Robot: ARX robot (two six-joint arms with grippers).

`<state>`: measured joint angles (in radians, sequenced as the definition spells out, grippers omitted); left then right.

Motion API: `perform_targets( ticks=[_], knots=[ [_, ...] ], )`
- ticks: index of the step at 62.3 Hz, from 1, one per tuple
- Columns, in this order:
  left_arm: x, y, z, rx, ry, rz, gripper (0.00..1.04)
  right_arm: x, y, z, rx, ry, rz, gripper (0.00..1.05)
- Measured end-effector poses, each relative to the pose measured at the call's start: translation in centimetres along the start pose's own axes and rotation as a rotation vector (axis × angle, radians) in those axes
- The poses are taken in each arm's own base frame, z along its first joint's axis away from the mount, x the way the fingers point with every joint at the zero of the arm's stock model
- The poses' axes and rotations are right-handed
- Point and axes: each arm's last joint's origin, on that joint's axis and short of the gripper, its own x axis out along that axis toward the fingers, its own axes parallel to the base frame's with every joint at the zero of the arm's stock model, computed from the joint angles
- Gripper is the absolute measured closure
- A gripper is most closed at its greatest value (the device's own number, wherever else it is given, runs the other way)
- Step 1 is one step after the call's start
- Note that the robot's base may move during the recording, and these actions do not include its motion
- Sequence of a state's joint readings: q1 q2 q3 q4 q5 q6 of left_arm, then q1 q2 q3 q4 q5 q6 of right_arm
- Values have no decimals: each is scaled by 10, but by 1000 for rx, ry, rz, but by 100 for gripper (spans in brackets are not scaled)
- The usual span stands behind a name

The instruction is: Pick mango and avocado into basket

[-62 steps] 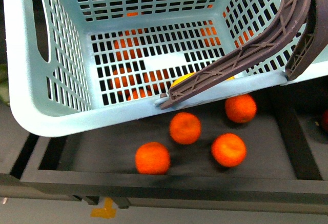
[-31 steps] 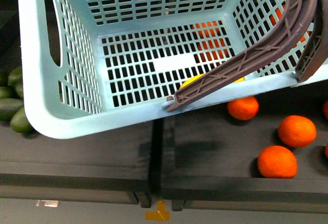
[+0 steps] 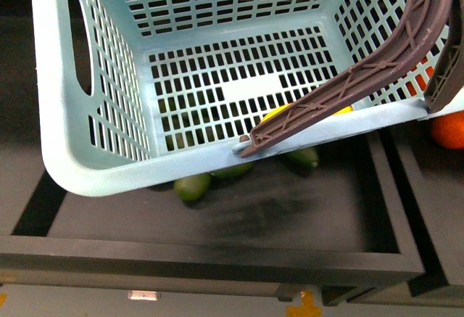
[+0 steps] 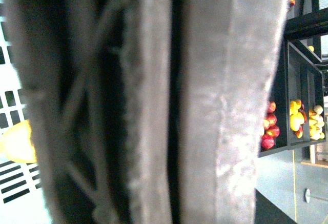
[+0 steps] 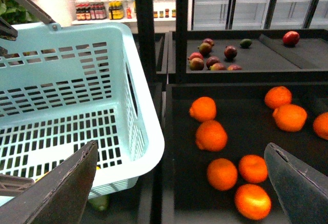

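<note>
The light teal basket [image 3: 94, 165] fills the upper front view, hanging over a black tray. Its brown ribbed handle [image 3: 362, 77] crosses the right side. That handle [image 4: 154, 101] fills the left wrist view; my left gripper is shut on it, its fingers hidden. The yellow mango [image 3: 278, 112] lies on the basket floor, mostly behind the handle, and shows as a yellow sliver [image 4: 15, 142] in the left wrist view. Green avocados [image 3: 192, 186] lie below the basket, partly covered by it. My right gripper [image 5: 182, 193] is open beside the basket [image 5: 143, 131], holding nothing.
Several oranges [image 5: 211, 135] lie in the black tray [image 5: 246, 93] to the right of the basket; one orange [image 3: 448, 130] shows at the front view's right edge. A farther tray holds red-green fruit [image 5: 212, 57]. The tray's raised front rim [image 3: 217, 255] runs below the basket.
The view under the basket has shifted from the orange tray to the avocado tray; the oranges are now off to the right. The mango stays in the basket and the handle stays held.
</note>
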<state>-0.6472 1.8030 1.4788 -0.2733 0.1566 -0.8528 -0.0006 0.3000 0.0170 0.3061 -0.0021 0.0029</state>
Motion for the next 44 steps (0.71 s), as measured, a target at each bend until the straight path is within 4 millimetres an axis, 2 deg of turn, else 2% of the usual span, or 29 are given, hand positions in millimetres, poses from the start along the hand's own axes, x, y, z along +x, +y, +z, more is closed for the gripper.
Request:
perform_targets(
  ticks=[44],
  knots=[
    [0, 2, 2, 0, -7, 5, 77, 0, 0, 0, 0, 1, 2, 9]
  ],
)
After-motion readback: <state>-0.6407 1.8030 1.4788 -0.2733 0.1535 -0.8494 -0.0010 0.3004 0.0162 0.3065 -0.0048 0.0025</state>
